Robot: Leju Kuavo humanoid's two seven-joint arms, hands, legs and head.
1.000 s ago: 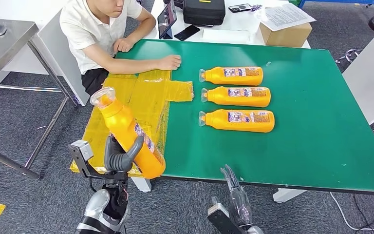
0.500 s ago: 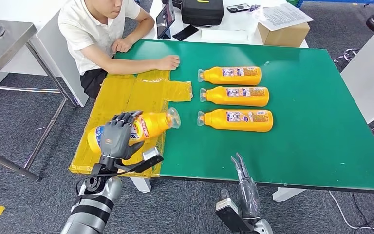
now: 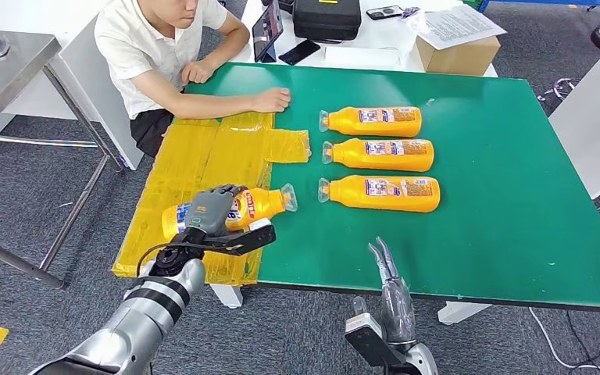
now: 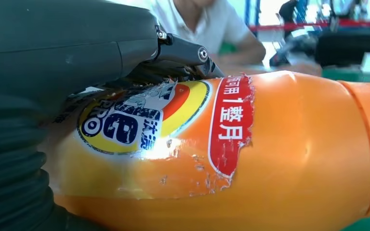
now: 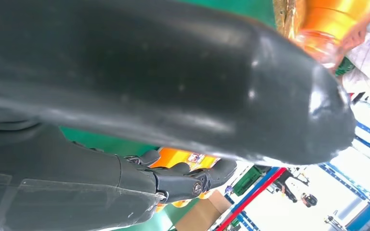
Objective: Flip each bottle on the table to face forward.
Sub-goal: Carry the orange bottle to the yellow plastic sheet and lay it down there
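Observation:
My left hand (image 3: 209,209) grips an orange bottle (image 3: 251,205) that lies on its side over the yellow sheet (image 3: 195,160), clear cap end toward the right. In the left wrist view the bottle (image 4: 270,154) shows a torn red and yellow label, with my fingers (image 4: 183,50) over its top. Three more orange bottles lie in a column on the green table (image 3: 500,195): far (image 3: 373,121), middle (image 3: 381,154), near (image 3: 383,193), caps to the left. My right hand (image 3: 387,293) is raised at the table's front edge, fingers straight, holding nothing.
A person sits at the table's far left corner with a hand (image 3: 271,99) resting on the green top. A cardboard box (image 3: 457,53), papers, a black case (image 3: 326,17) and a phone lie on the white table behind. A steel table (image 3: 8,62) stands at the left.
The bottle, held upright a second ago, was turned onto its side and has now come lower and further right over the yellow sheet. My right hand rose a little.

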